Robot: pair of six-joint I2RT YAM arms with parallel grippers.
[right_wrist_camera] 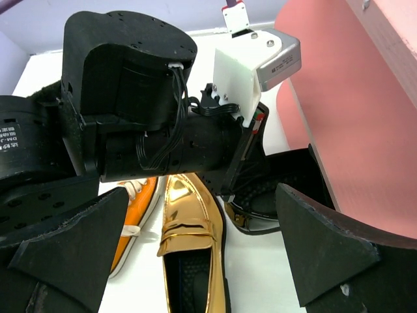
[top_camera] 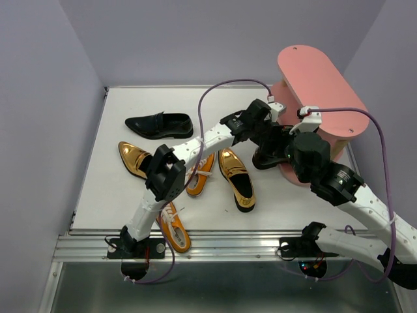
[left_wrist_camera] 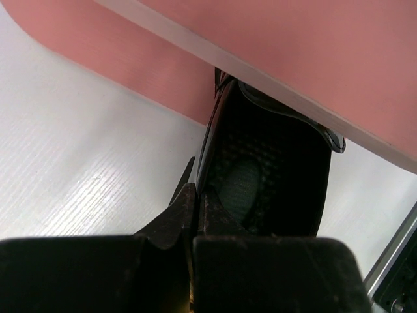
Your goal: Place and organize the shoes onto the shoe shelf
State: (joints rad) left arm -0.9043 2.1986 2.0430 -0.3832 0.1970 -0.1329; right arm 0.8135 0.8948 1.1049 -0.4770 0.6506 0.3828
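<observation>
My left gripper point(left_wrist_camera: 195, 199) is shut on the side wall of a glossy black dress shoe point(left_wrist_camera: 267, 176), whose toe lies under a board of the pink shoe shelf point(left_wrist_camera: 313, 52). In the top view that shoe point(top_camera: 264, 160) sits at the shelf's point(top_camera: 319, 91) foot. My right gripper point(right_wrist_camera: 195, 254) is open and empty, hovering just behind the left gripper, above the held black shoe. On the table lie the other black shoe point(top_camera: 159, 125), two gold loafers point(top_camera: 135, 158) point(top_camera: 236, 177) and two orange sneakers point(top_camera: 201, 175) point(top_camera: 174, 228).
The two arms cross closely in front of the shelf, and the left arm's wrist point(right_wrist_camera: 130, 117) fills the top of the right wrist view. Grey walls close in the table on the left, back and right. A metal rail point(top_camera: 215, 244) runs along the near edge.
</observation>
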